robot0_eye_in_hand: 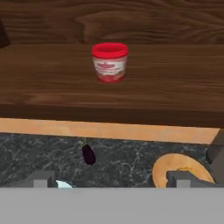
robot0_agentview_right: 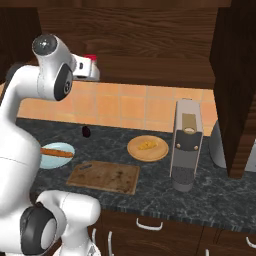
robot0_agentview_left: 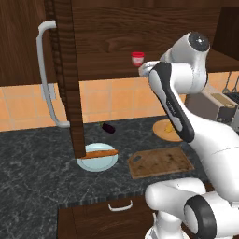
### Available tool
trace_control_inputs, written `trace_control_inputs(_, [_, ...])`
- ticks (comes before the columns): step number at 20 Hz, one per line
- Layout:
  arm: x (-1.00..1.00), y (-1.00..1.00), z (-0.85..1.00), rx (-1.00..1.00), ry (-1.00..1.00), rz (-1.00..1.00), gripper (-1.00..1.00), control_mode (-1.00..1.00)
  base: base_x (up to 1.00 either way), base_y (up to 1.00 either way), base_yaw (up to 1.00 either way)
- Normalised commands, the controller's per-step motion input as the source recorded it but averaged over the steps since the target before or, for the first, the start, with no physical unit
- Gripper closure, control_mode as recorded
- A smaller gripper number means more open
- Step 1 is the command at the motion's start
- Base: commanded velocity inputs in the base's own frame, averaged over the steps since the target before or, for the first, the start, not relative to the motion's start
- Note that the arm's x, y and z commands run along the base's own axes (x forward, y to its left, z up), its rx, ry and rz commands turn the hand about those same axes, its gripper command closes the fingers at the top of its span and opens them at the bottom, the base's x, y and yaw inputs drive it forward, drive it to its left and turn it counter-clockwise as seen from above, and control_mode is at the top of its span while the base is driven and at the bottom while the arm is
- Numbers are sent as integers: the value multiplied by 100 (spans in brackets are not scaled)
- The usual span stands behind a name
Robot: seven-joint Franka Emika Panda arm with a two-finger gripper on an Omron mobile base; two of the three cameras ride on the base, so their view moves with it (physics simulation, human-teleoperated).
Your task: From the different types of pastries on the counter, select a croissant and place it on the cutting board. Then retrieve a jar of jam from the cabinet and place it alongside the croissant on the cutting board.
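A jam jar (robot0_eye_in_hand: 110, 62) with a red lid stands upright on the shelf of the open cabinet; it also shows as a small red jar (robot0_agentview_left: 137, 58) from the left base. My gripper (robot0_eye_in_hand: 113, 179) is open, level with the shelf's front edge, short of the jar and apart from it, with nothing between its fingers. The hand (robot0_agentview_left: 145, 69) hangs just below and right of the jar. A yellow croissant (robot0_agentview_right: 146, 145) lies on a round wooden plate (robot0_agentview_left: 164, 132). The wooden cutting board (robot0_agentview_left: 161, 162) lies bare near the counter's front edge.
The open cabinet door (robot0_agentview_left: 65, 79) hangs left of the arm, over a long pastry on a light blue plate (robot0_agentview_left: 95, 163). A small dark eggplant (robot0_eye_in_hand: 89, 154) lies by the backsplash. A coffee machine (robot0_agentview_right: 186, 145) and a toaster (robot0_agentview_left: 217, 105) stand at the right.
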Motion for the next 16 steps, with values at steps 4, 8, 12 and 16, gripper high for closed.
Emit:
trace_control_inputs(4, [100, 29, 9, 3, 6, 4, -100, -100, 0, 0, 0])
trace_control_inputs(8, [75, 3, 13, 3, 2, 8, -100, -100, 0, 0, 0])
trace_control_inputs(12, [41, 0, 72, 0, 0, 8, -100, -100, 0, 0, 0])
trace_control_inputs(16, [37, 4, 43, 0, 0, 2, -100, -100, 0, 0, 0])
